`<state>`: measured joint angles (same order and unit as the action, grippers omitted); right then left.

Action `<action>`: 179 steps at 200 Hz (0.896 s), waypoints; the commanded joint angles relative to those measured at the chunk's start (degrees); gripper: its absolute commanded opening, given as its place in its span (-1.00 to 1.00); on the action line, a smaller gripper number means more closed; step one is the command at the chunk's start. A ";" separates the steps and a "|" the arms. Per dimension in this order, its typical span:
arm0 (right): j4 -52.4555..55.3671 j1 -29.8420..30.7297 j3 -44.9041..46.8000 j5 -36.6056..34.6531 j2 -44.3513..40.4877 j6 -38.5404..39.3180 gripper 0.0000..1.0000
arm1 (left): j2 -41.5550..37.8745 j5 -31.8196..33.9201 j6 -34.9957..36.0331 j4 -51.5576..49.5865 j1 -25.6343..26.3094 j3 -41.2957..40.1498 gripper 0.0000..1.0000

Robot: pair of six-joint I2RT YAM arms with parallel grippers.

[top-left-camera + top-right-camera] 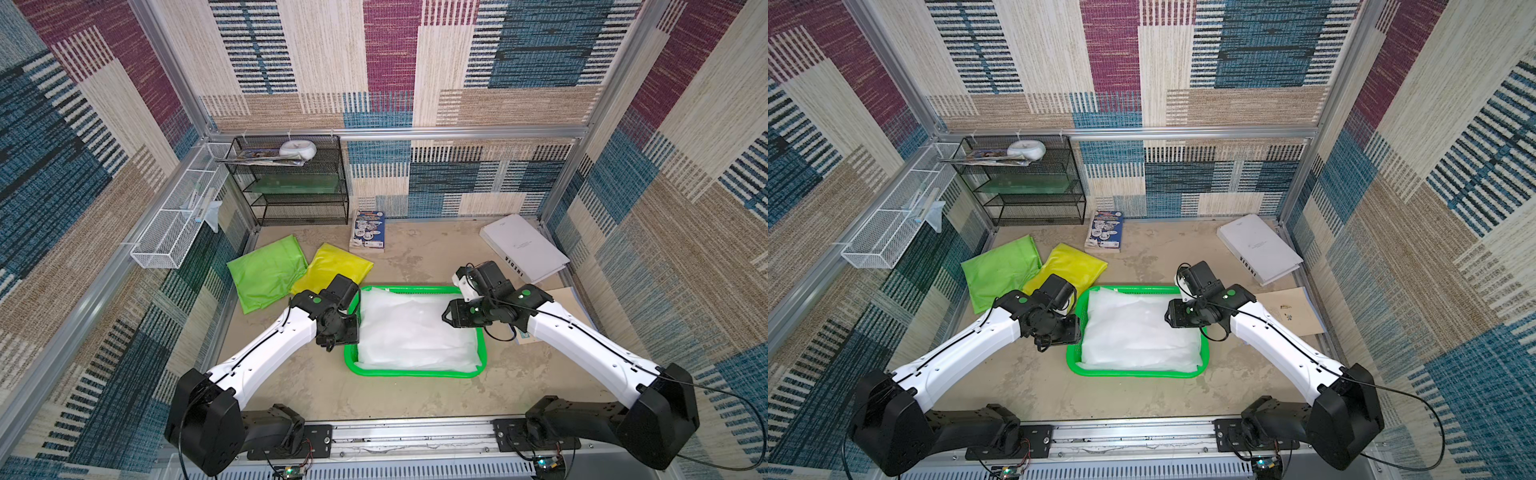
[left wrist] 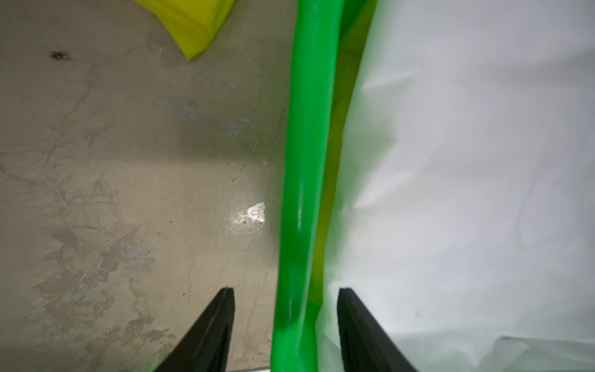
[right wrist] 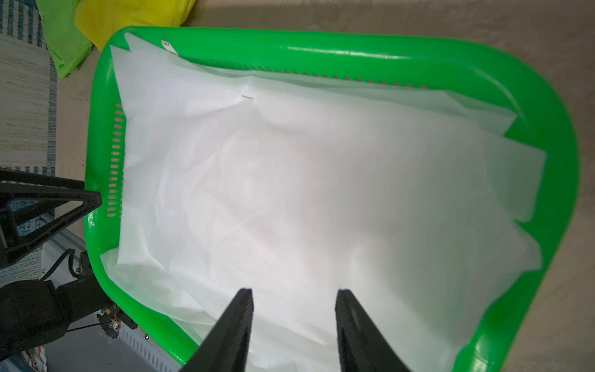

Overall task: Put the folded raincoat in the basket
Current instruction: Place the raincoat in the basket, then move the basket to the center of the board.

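The bright green basket (image 1: 415, 374) (image 1: 1133, 374) sits on the table between my two arms. A white folded raincoat (image 1: 411, 328) (image 1: 1138, 332) lies flat inside it and fills most of the floor. My left gripper (image 1: 340, 332) (image 2: 285, 291) is open, pointing down over the basket's left rim (image 2: 306, 161); one finger is over the table, the other over the raincoat (image 2: 467, 161). My right gripper (image 1: 448, 316) (image 3: 294, 291) is open above the raincoat (image 3: 306, 193) near the basket's right side, holding nothing.
A lime green folded raincoat (image 1: 266, 274) and a yellow one (image 1: 332, 270) lie left of the basket. A book (image 1: 368, 230), a white binder (image 1: 523, 245), a black mesh rack (image 1: 291, 183) and a white wire basket (image 1: 178, 216) stand along the back and sides.
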<state>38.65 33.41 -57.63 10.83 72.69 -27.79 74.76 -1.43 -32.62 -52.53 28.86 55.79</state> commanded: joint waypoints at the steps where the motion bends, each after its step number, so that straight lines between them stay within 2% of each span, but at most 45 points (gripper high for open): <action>1: -1.09 -0.01 0.86 0.86 0.09 0.19 -0.05 | 0.24 -1.33 -0.14 1.57 0.05 -1.31 0.02; 34: -1.38 -0.01 1.07 0.03 0.26 -0.11 -0.06 | 1.23 -9.58 -1.08 8.24 0.93 -2.62 -0.30; 63: -2.15 -0.23 1.46 -0.89 1.30 0.13 -0.06 | 5.66 -11.05 -3.86 10.09 6.91 2.55 -0.31; 81: -1.87 -0.85 1.09 -1.25 2.27 1.13 -0.06 | 8.32 -13.48 -7.83 13.82 8.78 3.60 -0.31; 94: -1.59 -1.46 0.81 -1.23 2.63 1.64 -0.06 | 9.97 -15.13 -8.81 15.09 9.89 4.92 -0.26; 112: -1.09 -2.53 0.33 -1.17 2.06 1.87 -0.06 | 10.00 -15.71 -6.59 14.69 10.77 7.16 -0.07; 123: -1.05 -3.11 0.32 -1.29 1.30 1.77 -0.06 | 9.24 -12.77 -4.57 11.22 10.56 9.21 0.04; 141: -1.06 -3.95 0.26 -1.18 0.13 1.75 -0.05 | 8.98 -6.07 -0.74 6.09 7.08 12.02 0.10; 165: -0.80 -4.24 -0.59 -1.05 -0.83 1.55 -0.05 | 9.80 -6.69 -1.46 6.94 -5.51 10.73 0.06; 179: -0.75 -4.24 -1.07 -0.69 -1.10 1.21 -0.04 | 10.06 -5.04 -1.18 9.23 -11.01 9.73 0.06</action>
<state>37.82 29.19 -57.67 9.85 72.25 -26.48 84.36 -9.89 -35.38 -43.09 25.10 66.57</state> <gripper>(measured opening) 0.477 0.525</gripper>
